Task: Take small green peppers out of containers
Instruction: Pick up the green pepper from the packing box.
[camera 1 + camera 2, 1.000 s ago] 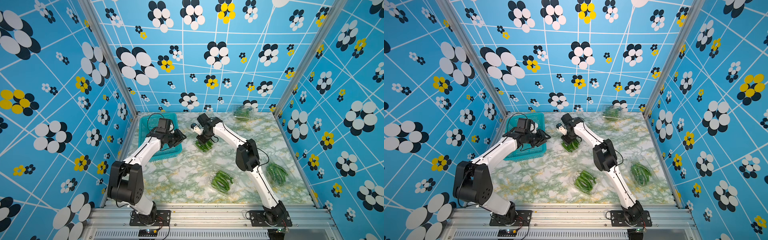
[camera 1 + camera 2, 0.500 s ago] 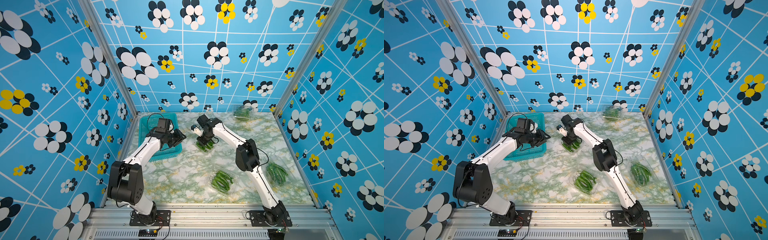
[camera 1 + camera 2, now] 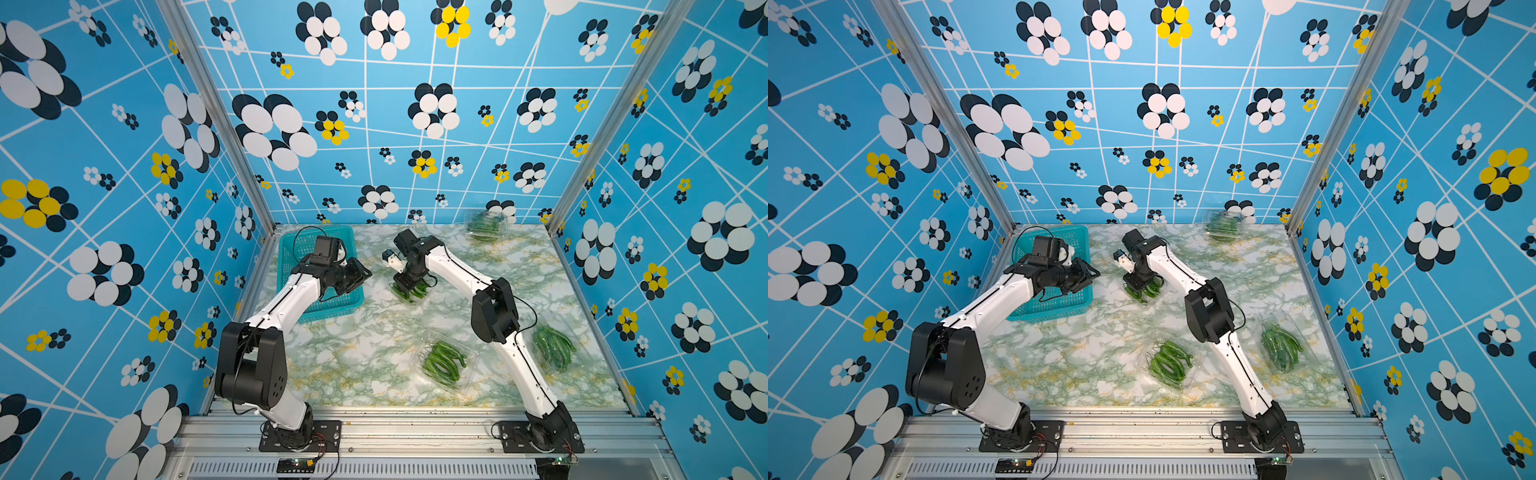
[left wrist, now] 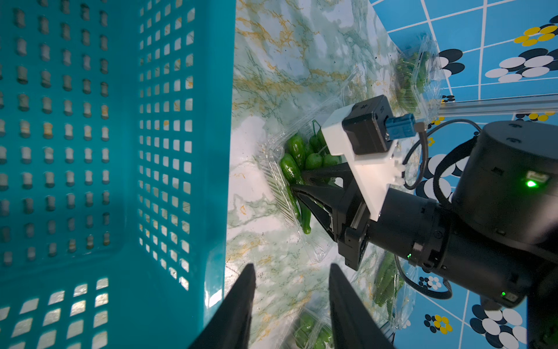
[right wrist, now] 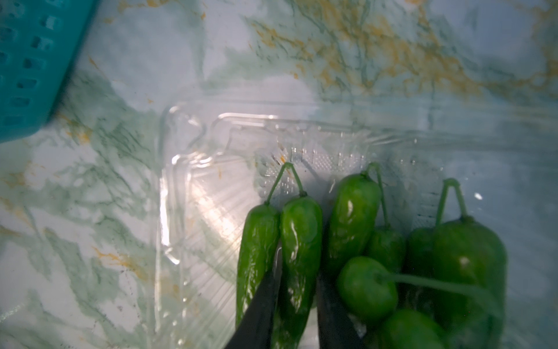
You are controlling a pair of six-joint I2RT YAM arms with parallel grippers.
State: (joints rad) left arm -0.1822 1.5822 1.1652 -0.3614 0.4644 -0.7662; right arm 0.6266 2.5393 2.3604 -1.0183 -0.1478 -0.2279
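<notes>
My right gripper [image 3: 409, 291] [image 5: 299, 263] reaches down into an open clear container [image 5: 196, 169] near the table's middle back. Its fingers stand narrowly apart on either side of one small green pepper [image 5: 299, 235], close against it. More peppers [image 5: 453, 250] lie beside it in the same box. My left gripper [image 3: 361, 272] [image 4: 291, 267] hovers open and empty over the basket's right edge. Other containers with peppers lie at front middle [image 3: 442, 363], at right [image 3: 555, 347] and at the back wall [image 3: 484, 224].
A teal perforated basket [image 3: 332, 316] [image 4: 90, 151] stands at the back left under my left arm, close to the open container. The right arm's elbow [image 3: 494, 316] hangs between the front-middle and right containers. Patterned walls close in three sides of the marble table [image 3: 374, 340].
The right gripper has sunk slightly lower into the open container among the peppers. The left arm has not moved.
</notes>
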